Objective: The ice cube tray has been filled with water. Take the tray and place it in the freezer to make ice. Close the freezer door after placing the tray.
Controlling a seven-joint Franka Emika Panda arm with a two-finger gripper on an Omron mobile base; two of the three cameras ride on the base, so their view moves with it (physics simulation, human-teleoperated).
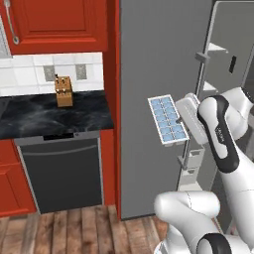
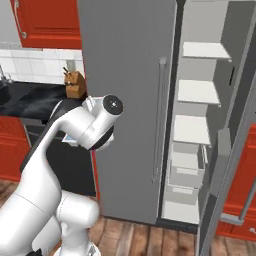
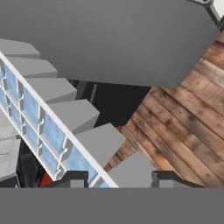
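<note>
The ice cube tray (image 1: 166, 118), white with two rows of pale blue cells, hangs tilted in the air in front of the closed grey fridge door (image 1: 158, 59). My gripper (image 1: 184, 119) is shut on its right edge. In the hand view the tray (image 3: 48, 127) runs diagonally from upper left down between my fingertips (image 3: 72, 177). To the right, the freezer (image 2: 200, 92) stands open, showing white shelves and drawers. The freezer door (image 2: 230, 165) is swung out at the far right.
A wooden knife block (image 1: 63, 91) stands on the black counter (image 1: 49, 116) to the left, above a dark dishwasher (image 1: 64, 171). Red cabinets (image 1: 54, 20) hang overhead. The closed door's bar handle (image 2: 161, 120) runs beside the opening. Wooden floor (image 3: 183, 131) lies below.
</note>
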